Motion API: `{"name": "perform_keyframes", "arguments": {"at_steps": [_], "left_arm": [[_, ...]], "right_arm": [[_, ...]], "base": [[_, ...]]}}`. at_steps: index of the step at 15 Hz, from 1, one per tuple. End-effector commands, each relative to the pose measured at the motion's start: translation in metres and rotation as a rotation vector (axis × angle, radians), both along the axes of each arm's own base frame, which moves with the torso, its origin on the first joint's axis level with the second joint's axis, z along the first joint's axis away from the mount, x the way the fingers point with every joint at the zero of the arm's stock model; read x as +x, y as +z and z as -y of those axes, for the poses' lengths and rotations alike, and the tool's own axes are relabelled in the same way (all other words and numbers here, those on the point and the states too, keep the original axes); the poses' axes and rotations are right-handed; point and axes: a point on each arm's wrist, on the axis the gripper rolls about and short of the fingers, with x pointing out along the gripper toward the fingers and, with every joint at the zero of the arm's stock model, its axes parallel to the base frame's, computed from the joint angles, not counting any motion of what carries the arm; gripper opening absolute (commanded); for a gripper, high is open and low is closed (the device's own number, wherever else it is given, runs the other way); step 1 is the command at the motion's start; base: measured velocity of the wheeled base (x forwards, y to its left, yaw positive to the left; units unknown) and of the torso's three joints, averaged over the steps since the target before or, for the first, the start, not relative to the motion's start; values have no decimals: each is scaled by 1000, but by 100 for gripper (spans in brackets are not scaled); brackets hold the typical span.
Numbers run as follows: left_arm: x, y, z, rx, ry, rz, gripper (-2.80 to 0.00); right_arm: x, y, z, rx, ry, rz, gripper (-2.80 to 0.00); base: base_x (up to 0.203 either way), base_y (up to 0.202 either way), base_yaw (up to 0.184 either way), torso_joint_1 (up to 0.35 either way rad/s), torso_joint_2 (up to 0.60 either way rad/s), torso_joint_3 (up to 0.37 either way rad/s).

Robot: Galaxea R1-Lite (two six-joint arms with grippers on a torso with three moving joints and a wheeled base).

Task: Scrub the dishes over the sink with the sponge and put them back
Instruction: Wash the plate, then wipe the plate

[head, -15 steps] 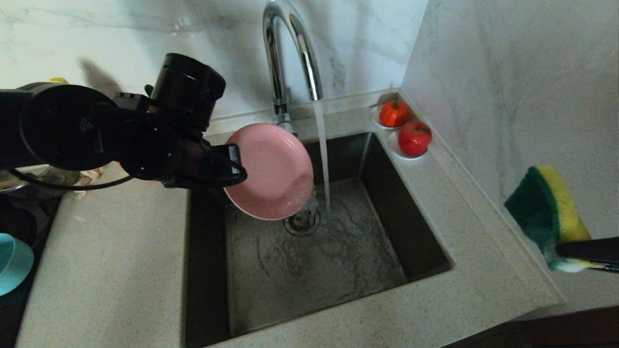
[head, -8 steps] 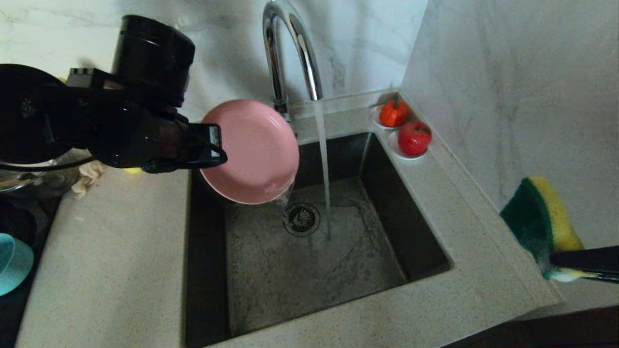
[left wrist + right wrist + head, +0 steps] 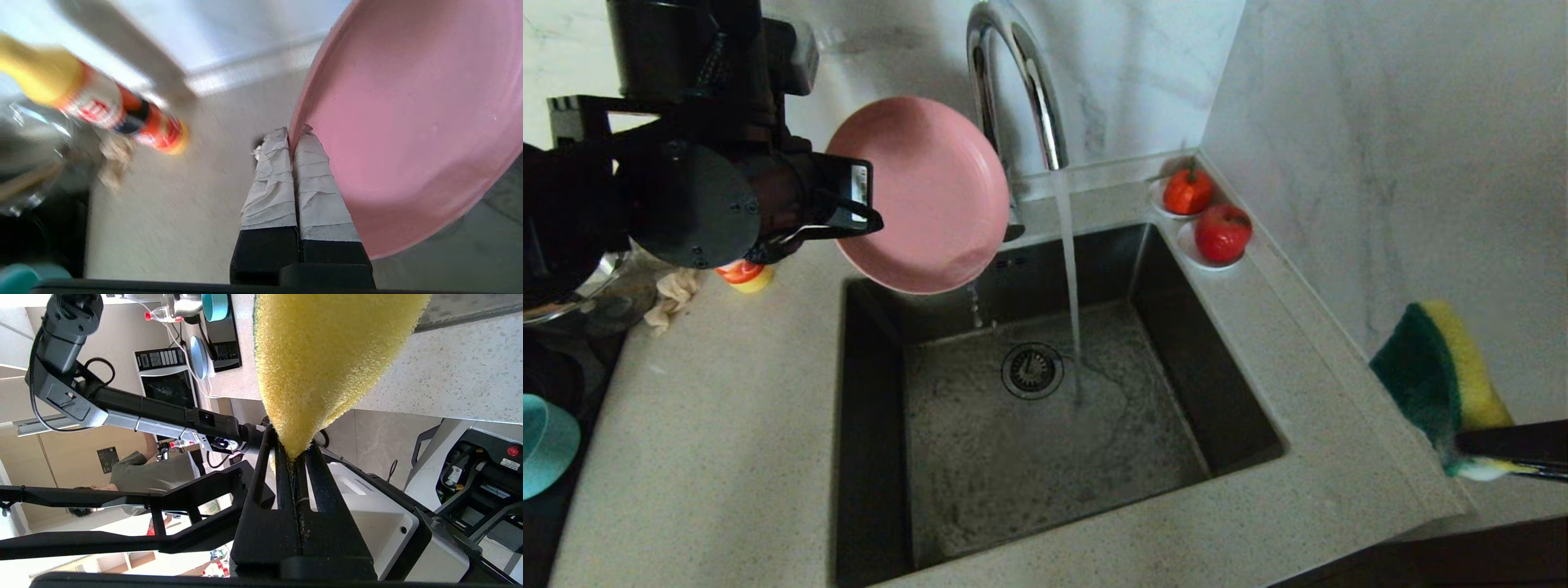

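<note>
Here, water runs from the chrome tap (image 3: 1013,73) into the steel sink (image 3: 1045,441), its basin holding only the round drain strainer (image 3: 1032,370). The left end effector (image 3: 297,136), seen from the head as a dark mass at upper left, carries the pink plate (image 3: 923,196) tilted on edge above the sink's back-left corner, partly masking the tap's stem. Only the left wrist view shows the grip: two cloth-wrapped fingers (image 3: 271,183) pressed together on the plate's rim, with a red and yellow bottle (image 3: 102,110) standing blurred beyond on the speckled worktop (image 3: 711,425). The right end effector (image 3: 295,455), at the head view's right edge, pinches the sponge (image 3: 1441,380) by one corner, off to the sink's right; its wrist view alone shows a person (image 3: 139,477) behind the robot. A teal bowl (image 3: 543,445) sits at far left. Two red fruits (image 3: 1209,216) rest on white saucers (image 3: 1196,249) at the back corner.
</note>
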Motion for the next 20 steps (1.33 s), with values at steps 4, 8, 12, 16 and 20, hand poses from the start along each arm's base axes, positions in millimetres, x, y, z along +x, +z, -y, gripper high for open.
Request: {"name": "perform_keyframes", "arguments": {"at_steps": [4,8,12,16,20], "left_arm": [[-6,6,-3,106,-3,165,-280],[-7,9,-4,134,5,250,-280],[-15,22,-8,109,-9,202,-280],[-40,32,-16,13,-203,-74,-280],[-81,47,-29,-316,-503,-349,-280]], "right_arm": [[2,-2,-1,4,11,-15,-280],[2,-1,-1,3,11,-14,-280],[0,1,-1,5,17,-3,-280],[-6,4,-4,23,66,8,-280],[-8,12,-9,50,150,17,-280]], "base": [[0,0,0,0,0,0],[0,0,0,0,0,0],[0,0,0,0,0,0],[0,0,0,0,0,0],[0,0,0,0,0,0]]}}
